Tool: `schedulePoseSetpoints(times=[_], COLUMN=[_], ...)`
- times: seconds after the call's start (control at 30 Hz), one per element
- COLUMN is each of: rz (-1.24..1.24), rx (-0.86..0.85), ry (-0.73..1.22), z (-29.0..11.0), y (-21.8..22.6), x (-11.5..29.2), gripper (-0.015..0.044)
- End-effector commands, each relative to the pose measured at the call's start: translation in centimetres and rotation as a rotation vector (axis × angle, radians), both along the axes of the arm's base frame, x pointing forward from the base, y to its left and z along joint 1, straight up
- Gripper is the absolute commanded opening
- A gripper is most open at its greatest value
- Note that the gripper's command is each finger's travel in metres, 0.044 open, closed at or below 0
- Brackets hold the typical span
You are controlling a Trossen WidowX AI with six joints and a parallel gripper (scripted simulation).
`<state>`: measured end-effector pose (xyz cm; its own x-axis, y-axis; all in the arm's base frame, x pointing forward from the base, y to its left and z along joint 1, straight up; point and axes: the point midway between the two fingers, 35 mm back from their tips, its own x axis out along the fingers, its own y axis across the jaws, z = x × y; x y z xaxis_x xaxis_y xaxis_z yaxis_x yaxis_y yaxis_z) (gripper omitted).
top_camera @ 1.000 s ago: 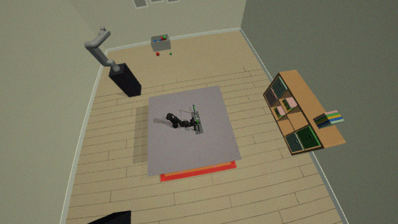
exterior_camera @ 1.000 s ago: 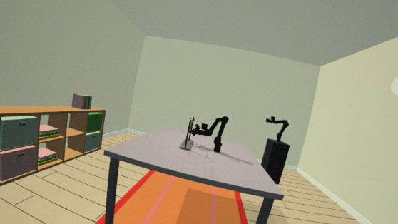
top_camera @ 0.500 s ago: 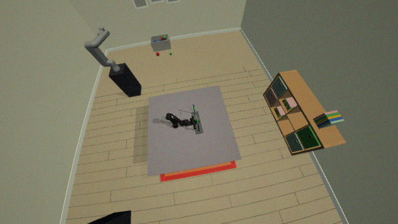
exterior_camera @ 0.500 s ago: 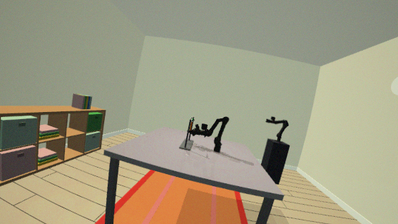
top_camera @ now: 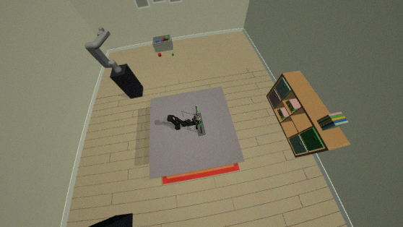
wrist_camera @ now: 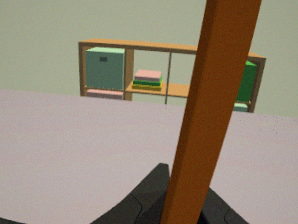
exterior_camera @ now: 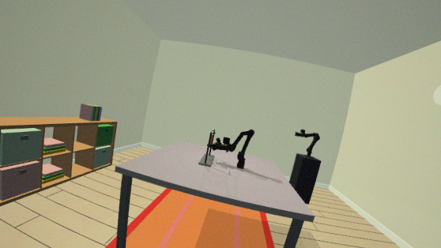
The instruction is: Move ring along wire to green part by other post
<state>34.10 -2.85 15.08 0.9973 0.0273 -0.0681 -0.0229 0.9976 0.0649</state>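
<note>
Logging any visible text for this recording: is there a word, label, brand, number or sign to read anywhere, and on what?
None: no readable text in any view.
Books on the shelf unit: coloured spines only, no legible lettering.
Storage boxes: plain fronts, no labels.
Orange handle held in the jaws: bare surface, no markings.
Rug: stripes only.

The desk (top_camera: 217,152) stands mid-room over a rug (top_camera: 202,174). On it, the arm (top_camera: 178,121) reaches toward the wire stand's base plate (top_camera: 202,133), just beside it. A shelf unit (top_camera: 325,119) stands along one wall, books (top_camera: 332,121) on top. A second arm's pedestal (top_camera: 126,80) stands near the opposite wall.
</note>
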Motion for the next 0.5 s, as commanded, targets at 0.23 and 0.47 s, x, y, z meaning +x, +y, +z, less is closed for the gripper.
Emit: schedulePoseSetpoints(times=[0.23, 0.47], rz=[0.01, 0.052], rx=[0.014, -0.032], ry=[-0.001, -0.007], z=[0.14, 0.21], y=[1.28, 1.31], x=[-0.09, -0.02], gripper=[-0.015, -0.015])
